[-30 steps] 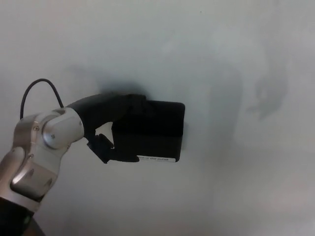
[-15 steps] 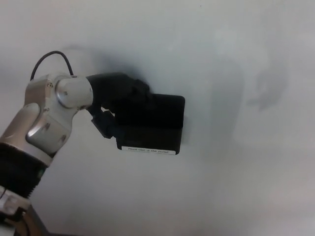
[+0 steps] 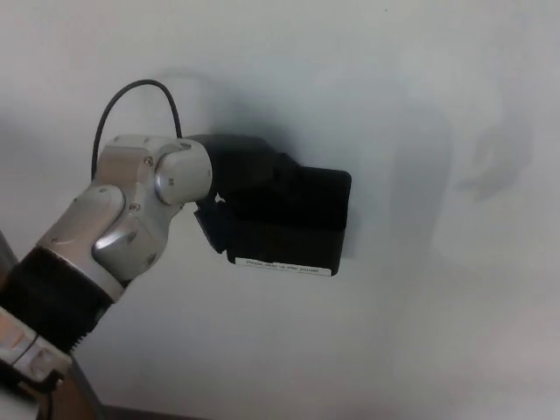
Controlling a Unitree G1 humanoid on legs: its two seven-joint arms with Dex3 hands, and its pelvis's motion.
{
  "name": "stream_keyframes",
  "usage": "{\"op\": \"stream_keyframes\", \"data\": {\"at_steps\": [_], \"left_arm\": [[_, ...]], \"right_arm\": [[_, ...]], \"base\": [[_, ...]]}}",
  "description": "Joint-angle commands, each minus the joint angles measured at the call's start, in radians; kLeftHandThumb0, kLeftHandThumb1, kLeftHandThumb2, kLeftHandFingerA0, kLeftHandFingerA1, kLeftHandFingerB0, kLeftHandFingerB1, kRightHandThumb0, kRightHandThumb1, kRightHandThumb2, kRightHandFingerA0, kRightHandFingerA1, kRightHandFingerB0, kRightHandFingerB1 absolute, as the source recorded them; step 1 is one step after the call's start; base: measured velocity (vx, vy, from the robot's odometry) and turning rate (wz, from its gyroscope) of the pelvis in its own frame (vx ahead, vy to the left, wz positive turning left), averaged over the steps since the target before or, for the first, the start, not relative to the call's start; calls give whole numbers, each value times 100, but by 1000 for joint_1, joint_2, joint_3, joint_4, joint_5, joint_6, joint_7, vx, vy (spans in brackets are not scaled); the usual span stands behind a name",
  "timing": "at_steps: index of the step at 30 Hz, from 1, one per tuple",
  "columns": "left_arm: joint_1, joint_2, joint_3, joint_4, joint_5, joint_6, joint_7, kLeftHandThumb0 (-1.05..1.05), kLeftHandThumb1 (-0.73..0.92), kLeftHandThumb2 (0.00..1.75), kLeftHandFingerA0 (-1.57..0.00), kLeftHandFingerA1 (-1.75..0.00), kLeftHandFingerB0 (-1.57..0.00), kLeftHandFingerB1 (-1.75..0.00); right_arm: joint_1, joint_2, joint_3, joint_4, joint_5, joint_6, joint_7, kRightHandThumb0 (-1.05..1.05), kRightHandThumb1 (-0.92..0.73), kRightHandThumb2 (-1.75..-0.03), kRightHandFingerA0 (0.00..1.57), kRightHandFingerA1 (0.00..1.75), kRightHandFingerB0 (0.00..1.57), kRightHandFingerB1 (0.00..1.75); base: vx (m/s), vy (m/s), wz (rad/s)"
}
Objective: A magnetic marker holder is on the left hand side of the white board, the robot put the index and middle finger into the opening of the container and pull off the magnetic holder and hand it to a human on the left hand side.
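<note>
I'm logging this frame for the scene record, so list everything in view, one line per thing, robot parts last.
whiteboard: one, white with faint grey smudges at the right, fills most of the background.
marker holder: one, black box, centre of the picture against the whiteboard, white label strip along its lower edge.
cable: one, thin black loop, above the wrist at upper left.
left arm: one, silver wrist joints with a black sleeve below, coming in from the lower left.
left hand: one, black, on the holder's upper left corner; its grip is hard to make out, black on black.
</note>
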Motion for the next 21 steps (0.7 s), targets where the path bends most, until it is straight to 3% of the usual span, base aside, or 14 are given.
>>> {"op": "stream_keyframes", "data": {"at_steps": [1, 6, 8, 9, 13, 14, 19, 20, 21], "left_arm": [[22, -4, -96, 15, 141, -51, 62, -87, 49, 82, -51, -46, -36, -41], [31, -3, -172, -17, 207, -98, 103, -88, 48, 86, -55, -49, -36, -40], [42, -2, -175, -27, 217, -99, 113, -86, 48, 86, -48, -48, -35, -41], [40, -3, -176, -24, 219, -97, 111, -94, 54, 87, -50, -47, -35, -40], [42, -8, -171, -20, 224, -92, 99, -88, 51, 87, -51, -49, -33, -41], [37, -10, -173, -16, 228, -84, 85, -82, 61, 60, -50, -37, -35, -32], [33, -24, -159, 6, 229, -35, 34, -85, 60, 60, -49, -37, -34, -31], [35, -30, -154, 14, 227, -32, 32, -96, 55, 87, -60, -51, -27, -37], [36, -32, -152, 16, 227, -32, 32, -96, 55, 87, -60, -51, -27, -37]], "right_arm": [[8, -16, 1, -10, -3, -25, -9, -59, -68, -61, 81, 54, 55, 38], [8, -14, -15, -6, 24, -29, 33, -58, -67, -61, 84, 57, 58, 39], [21, -12, -14, -14, 22, -31, 33, -59, -67, -61, 83, 57, 59, 39], [26, -13, -12, -17, 18, -31, 29, -61, -68, -60, 82, 56, 58, 38], [39, -13, -14, -23, 18, -36, 31, -61, -68, -61, 82, 57, 57, 39], [38, -13, -15, -23, 21, -27, 33, -60, -67, -61, 83, 57, 56, 39], [32, -8, -18, -19, 22, -27, 32, -62, -67, -60, 83, 56, 55, 39], [32, -9, -16, -18, 17, -25, 24, -63, -66, -61, 84, 56, 56, 39], [32, -10, -15, -18, 15, -25, 21, -63, -66, -61, 84, 56, 56, 39]], "base": [[0, 0, 0], [-3, 4, 6], [0, 0, 0], [0, 0, 0], [0, 0, 0], [0, 0, 0], [0, 0, 0], [0, 0, 0], [0, 0, 0]]}}
